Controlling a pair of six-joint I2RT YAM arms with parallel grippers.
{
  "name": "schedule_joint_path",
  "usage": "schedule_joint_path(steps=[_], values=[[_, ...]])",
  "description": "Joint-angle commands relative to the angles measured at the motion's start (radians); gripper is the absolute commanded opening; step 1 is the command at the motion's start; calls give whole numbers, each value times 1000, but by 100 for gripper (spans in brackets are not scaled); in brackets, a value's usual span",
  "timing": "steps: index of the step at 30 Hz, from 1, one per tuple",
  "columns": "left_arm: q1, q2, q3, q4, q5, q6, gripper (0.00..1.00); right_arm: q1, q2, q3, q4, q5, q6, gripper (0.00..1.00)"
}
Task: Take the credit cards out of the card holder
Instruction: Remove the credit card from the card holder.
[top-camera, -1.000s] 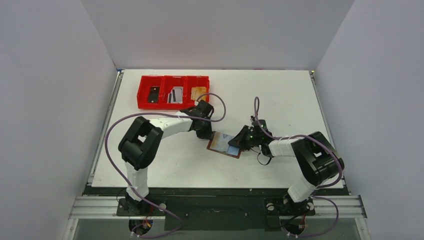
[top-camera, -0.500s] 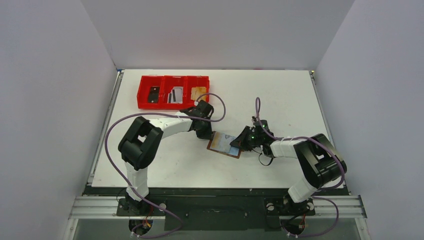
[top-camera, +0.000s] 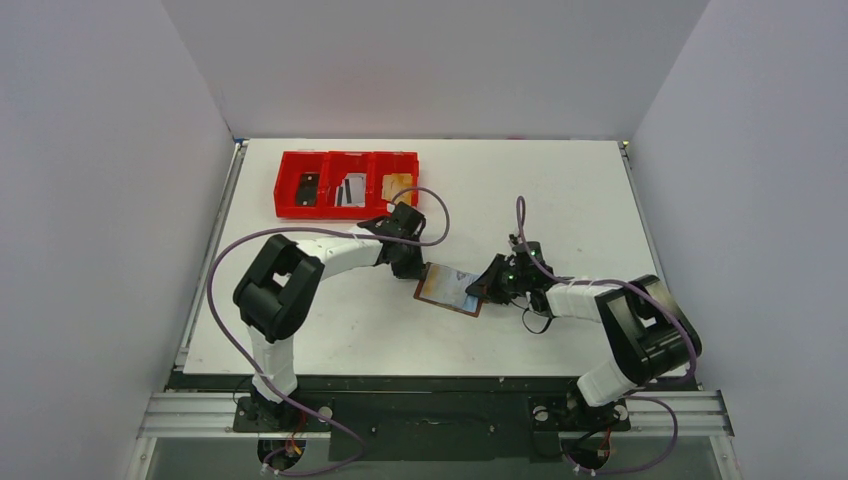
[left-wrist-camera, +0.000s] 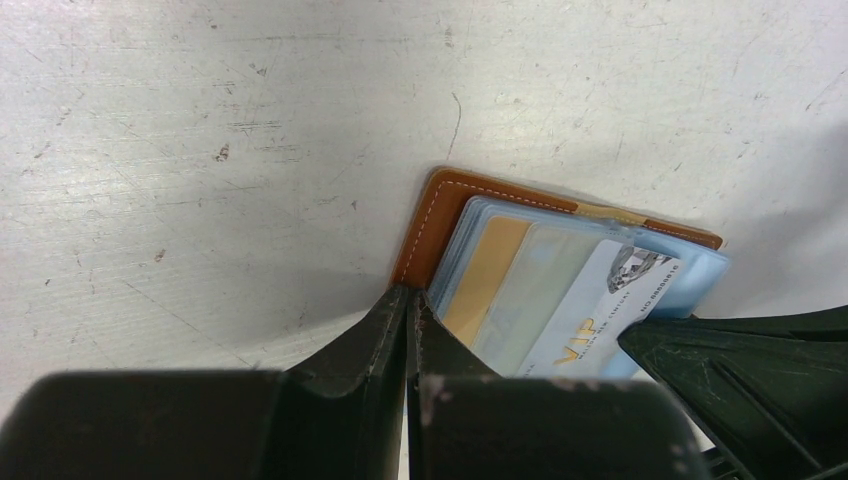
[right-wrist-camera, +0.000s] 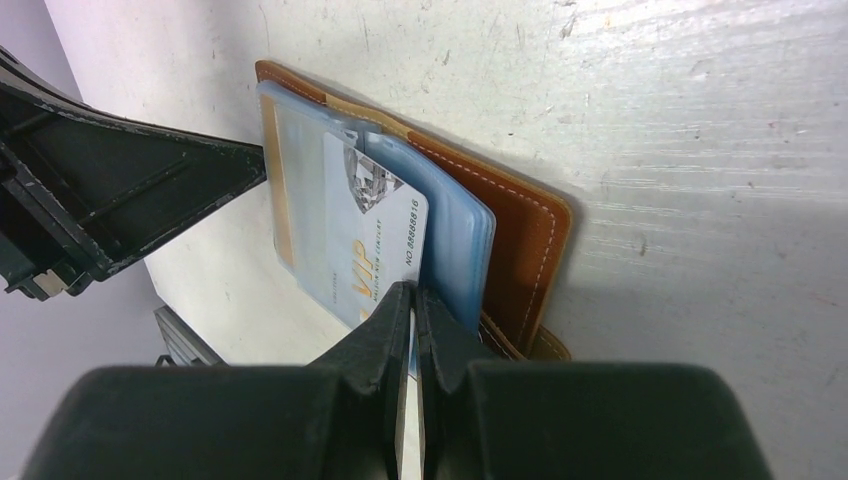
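Observation:
The brown card holder (top-camera: 447, 288) lies open and flat mid-table, its blue-grey sleeves up. In the left wrist view its stitched corner (left-wrist-camera: 432, 212) sits just past my left gripper (left-wrist-camera: 408, 300), which is shut with its tips against that edge. The credit cards show in the sleeves: an orange one (left-wrist-camera: 487, 270) and a pale VIP one (right-wrist-camera: 372, 235). My right gripper (right-wrist-camera: 412, 293) is shut, with its tips touching the VIP card's near corner beside a blue sleeve (right-wrist-camera: 455, 235). A thin edge sits between each pair of fingers. From above, the left gripper (top-camera: 415, 268) and the right gripper (top-camera: 482, 290) flank the holder.
A red three-compartment tray (top-camera: 287, 170) stands at the back left, with cards in its compartments (top-camera: 350, 189). Purple cables loop over both arms. The holder's strap tab (right-wrist-camera: 545, 345) pokes out by the right fingers.
The right arm's elbow has swung right and its gripper has slid slightly right along the holder. The bluish card edge at the holder's near right shows less from above. The left arm barely moved.

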Motion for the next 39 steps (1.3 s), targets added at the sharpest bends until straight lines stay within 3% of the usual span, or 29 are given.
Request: schedule_joint_path(steps=[1,17,23,28,34,39], values=[[1,51,-74,-102,-65,14,0,-13,-43,-15,-50,21,-47,0],[1,-6,-66,-88,-47,20,0,-44,-154,-35,-125,25,-71,0],[4,-41,36,-151,-47,62,11,-46,-195,-14,-166,30,-73,0],[13,-84,93,-186,-47,87,27,-48,-223,8,-194,32,-72,0],[27,-161,117,-192,5,120,37,-48,-243,40,-204,10,-58,0],[58,-236,89,-118,137,132,45,-49,-255,76,-208,-17,-36,0]])
